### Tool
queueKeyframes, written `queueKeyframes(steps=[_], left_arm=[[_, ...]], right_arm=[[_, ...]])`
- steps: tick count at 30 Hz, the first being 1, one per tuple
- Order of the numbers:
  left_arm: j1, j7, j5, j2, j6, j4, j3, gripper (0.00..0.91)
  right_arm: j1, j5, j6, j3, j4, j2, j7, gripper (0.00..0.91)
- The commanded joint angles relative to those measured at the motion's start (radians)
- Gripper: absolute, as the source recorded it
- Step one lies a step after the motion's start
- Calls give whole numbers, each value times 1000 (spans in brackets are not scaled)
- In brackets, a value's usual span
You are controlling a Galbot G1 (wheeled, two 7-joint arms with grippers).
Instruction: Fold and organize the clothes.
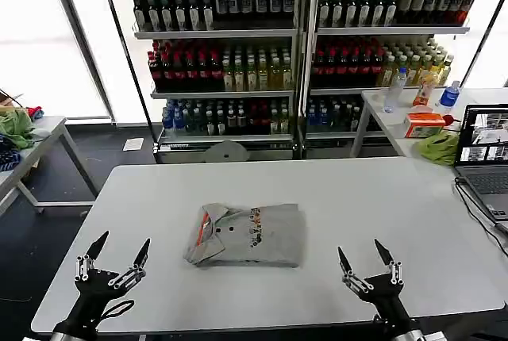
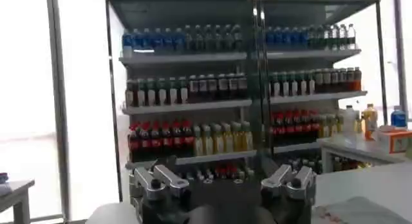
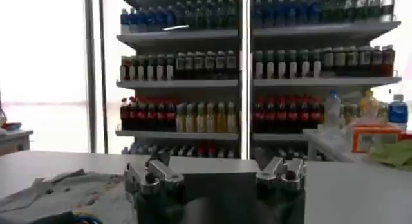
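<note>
One of the clothes, a light grey shirt (image 1: 248,235) with buttons, orange collar lining and a small multicoloured chest print, lies folded into a compact rectangle at the middle of the grey table (image 1: 381,198). My left gripper (image 1: 121,250) hovers open near the table's front left corner, well apart from the shirt. On the front right, my right gripper (image 1: 364,256) is open too, with nothing between its fingers. The right wrist view catches the shirt (image 3: 58,190) low beside the right gripper (image 3: 215,170). In the left wrist view the left gripper (image 2: 222,180) points toward the shelves, and a grey corner of the shirt (image 2: 360,211) shows.
A laptop (image 1: 484,159) with its cable sits at the table's right edge. Behind stand drink shelves (image 1: 302,47). A side table at the right holds bottles, an orange box (image 1: 424,124) and a green cloth (image 1: 439,147). Another green cloth heap (image 1: 14,127) lies on a table at the left.
</note>
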Motion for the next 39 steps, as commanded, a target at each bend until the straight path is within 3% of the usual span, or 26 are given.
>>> queueKeyframes(steps=[1,5,39], left_arm=[[7,-1,11,1,-9,2,-6,907],[10,-2,7,4,-11,2,-11,907],[21,-1,-5,9,-9,8,-33,907]], right_arm=[[-9,-11,7,27,-6,-3,3,907],[-3,-2,-42,26,4,-2,-3,907],[25,3,11,-2,-14,-14,-12,907]])
